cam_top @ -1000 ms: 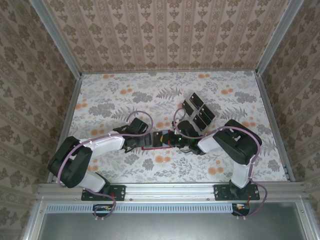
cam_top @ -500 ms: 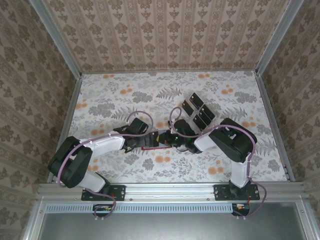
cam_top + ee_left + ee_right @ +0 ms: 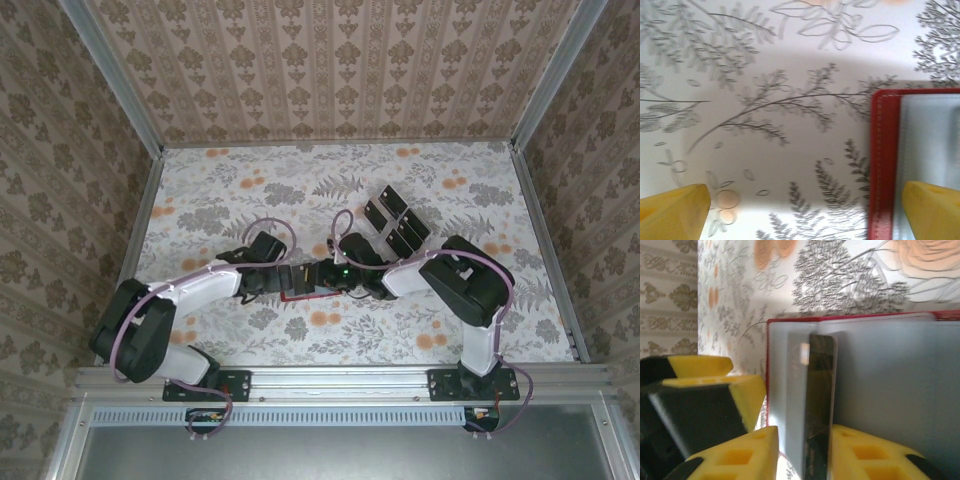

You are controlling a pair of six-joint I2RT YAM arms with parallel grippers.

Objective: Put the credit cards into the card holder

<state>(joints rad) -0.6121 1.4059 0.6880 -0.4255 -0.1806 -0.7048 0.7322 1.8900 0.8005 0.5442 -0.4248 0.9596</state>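
The card holder [image 3: 298, 294] lies open on the table between the two grippers, red-edged [image 3: 882, 165] with grey pockets [image 3: 890, 380]. A dark credit card [image 3: 820, 400] stands edge-up in a pocket near the holder's left end. My right gripper [image 3: 802, 455] straddles that card with its jaws open. The card lies against the right finger [image 3: 865, 455], and a gap shows on its other side. My left gripper [image 3: 802, 212] is wide open, with one finger [image 3: 932, 210] over the holder's left edge and the other over bare table. Several more credit cards [image 3: 396, 218] lie behind the right arm.
The flowered tablecloth [image 3: 230, 190] covers the table inside patterned walls. A metal rail [image 3: 340, 378] runs along the near edge by the arm bases. In the right wrist view, the left gripper's black and yellow finger [image 3: 710, 390] is close beside the holder's left end.
The right gripper has slid left over the holder with the card, and its jaws have parted from the card. The left gripper has shifted slightly left.
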